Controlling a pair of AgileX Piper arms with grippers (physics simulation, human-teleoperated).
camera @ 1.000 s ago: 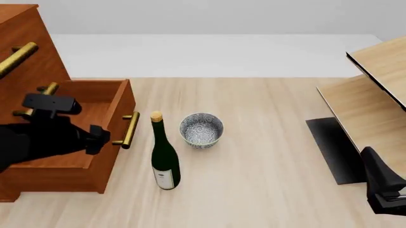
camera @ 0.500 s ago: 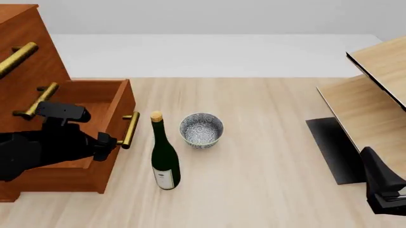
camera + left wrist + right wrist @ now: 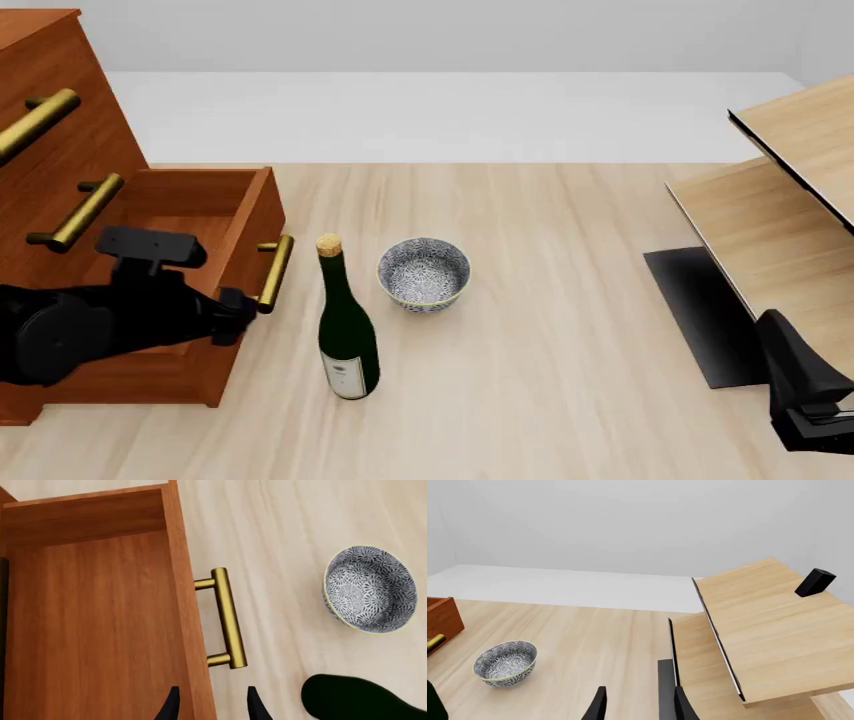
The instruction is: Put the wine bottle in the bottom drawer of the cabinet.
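At the far left of the front view stands the tall reddish-brown wooden cabinet [image 3: 47,120], its lowest box-shaped drawer [image 3: 174,300] pulled out and open, with nothing visible inside it in the left wrist view. The black left end effector [image 3: 238,315] hangs over the drawer's front wall, fingers spread and holding nothing, the brass bar handle [image 3: 276,272] just at its 1 o'clock. Next comes the slim dark green glass wine bottle [image 3: 346,335], upright on the pale wooden tabletop [image 3: 561,330], close beside the drawer front at the end effector's 3 o'clock. The speckled grey bowl [image 3: 423,272] sits at the bottle's 1 o'clock, near but apart. Far right, the right end effector [image 3: 637,705], fingers spread and empty, waits by the pale light-wood shelf unit [image 3: 774,200].

The likely trouble: a sideways approach clipping the tall bottle's neck would topple it toward the bowl, and an arm brushing the drawer front could nudge it shut.
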